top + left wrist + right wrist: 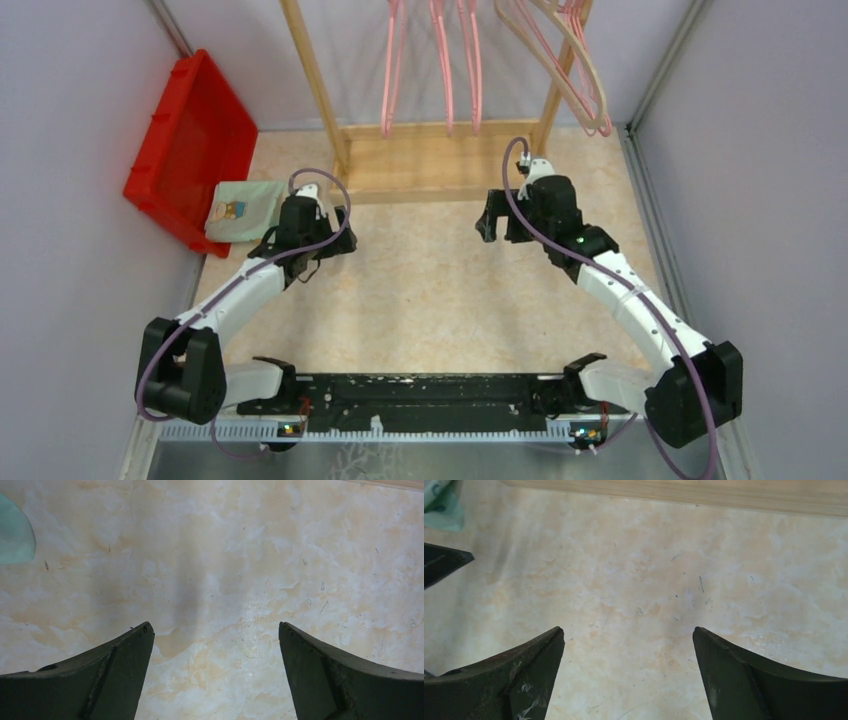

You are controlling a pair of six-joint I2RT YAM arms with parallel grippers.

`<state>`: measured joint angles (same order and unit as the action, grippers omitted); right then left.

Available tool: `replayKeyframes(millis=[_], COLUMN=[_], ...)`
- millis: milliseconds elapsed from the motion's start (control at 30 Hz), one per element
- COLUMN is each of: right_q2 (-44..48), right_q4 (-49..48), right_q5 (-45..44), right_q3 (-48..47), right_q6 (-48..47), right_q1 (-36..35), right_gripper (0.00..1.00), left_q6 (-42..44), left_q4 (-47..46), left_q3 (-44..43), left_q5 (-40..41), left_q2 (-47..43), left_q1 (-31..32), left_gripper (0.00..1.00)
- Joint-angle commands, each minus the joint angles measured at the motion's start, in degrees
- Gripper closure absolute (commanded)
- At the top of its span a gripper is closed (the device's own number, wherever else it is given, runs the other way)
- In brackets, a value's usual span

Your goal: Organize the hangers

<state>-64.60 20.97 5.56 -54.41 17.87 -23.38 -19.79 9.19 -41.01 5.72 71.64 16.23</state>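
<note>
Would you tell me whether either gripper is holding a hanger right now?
No, the left gripper and right gripper are both open with nothing in them, and the hangers hang on the rack.

The tabletop (240, 555) under my left gripper (215, 630) is a cream-and-peach marbled sheet, smooth, dull-sheened, finely scratched. Its fingers (120, 675) look like dark matt plastic; those of my right gripper (629, 632) look the same, scuffed with whitish scrapes. Ahead of that gripper runs the rack (704, 495), pale bare-looking wood. Past it hang slick pink hangers (442, 60) and duller beige hangers (540, 60). Left of my left gripper lies soft pale-green cloth (15, 530), beyond it a glossy red plastic bin (190, 140).
</note>
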Motion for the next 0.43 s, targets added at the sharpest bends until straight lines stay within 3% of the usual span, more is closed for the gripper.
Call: replayKeyframes(millis=[0,400], right_q2=[3.62,3.10], right_q4=[-5.86,-5.62], right_q5=[-4.26,-8.24], right_q3=[2.34,5.14], right_q6=[-3.01,-6.13], right_q1=[-0.27,-0.27], right_gripper=[0.01,0.01], left_q6=[0.77,0.28], left_q4=[0.01,-0.75], left_q3=[-1.09,-0.95], left_q5=[-0.71,-1.05], left_q2=[0.19,1.14], left_q1=[-0.24,-0.22], left_gripper=[0.00,0.00])
